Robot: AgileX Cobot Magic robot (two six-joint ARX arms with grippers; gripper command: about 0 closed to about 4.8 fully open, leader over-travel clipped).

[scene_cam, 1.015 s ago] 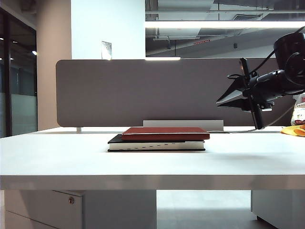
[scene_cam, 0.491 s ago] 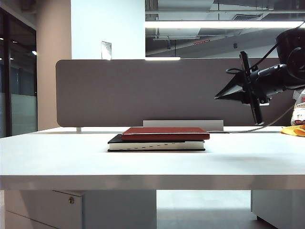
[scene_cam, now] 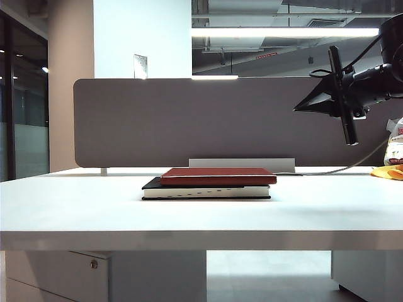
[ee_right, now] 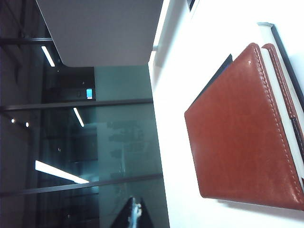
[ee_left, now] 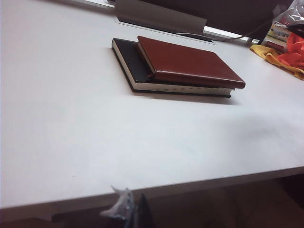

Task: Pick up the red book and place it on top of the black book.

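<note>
Red book [scene_cam: 218, 176] is seen resting on the black book [scene_cam: 206, 191] mid-table, placement judged done; right gripper [scene_cam: 343, 94] is raised far right, jaws closed and empty; left gripper's [ee_left: 129, 211] jaws are closed.

My wrist cameras show the red book [ee_right: 242, 128] bound in smooth, leather-like material with stitched edges and a soft sheen, atop the matt black book [ee_left: 130, 61] with pale paper page edges, on a smooth white table [ee_left: 95, 142].
</note>
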